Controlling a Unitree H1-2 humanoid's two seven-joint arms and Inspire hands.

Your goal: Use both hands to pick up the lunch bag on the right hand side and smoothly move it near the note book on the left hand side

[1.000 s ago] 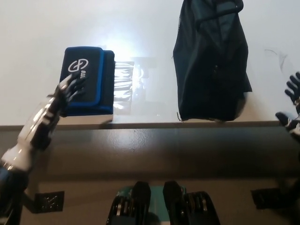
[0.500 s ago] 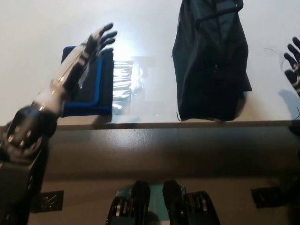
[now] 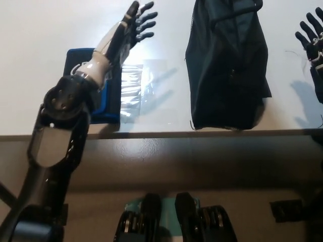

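Note:
The black lunch bag (image 3: 227, 65) lies on the white table, right of centre, reaching the top edge of the head view. A dark blue notebook (image 3: 108, 101) with a brighter blue border lies at the left, largely covered by my left arm. My white left hand (image 3: 133, 25) is raised above the table between notebook and bag, fingers spread, holding nothing. My black right hand (image 3: 312, 38) shows at the right edge, right of the bag, fingers apart and empty. Neither hand touches the bag.
A clear plastic sheet (image 3: 146, 91) lies between the notebook and the bag. The table's front edge (image 3: 161, 135) runs across the picture below both, with a dark ledge under it.
My left arm has swung up and forward from the notebook towards the bag's left side. My right hand has risen along the right edge. Bag and notebook have not moved.

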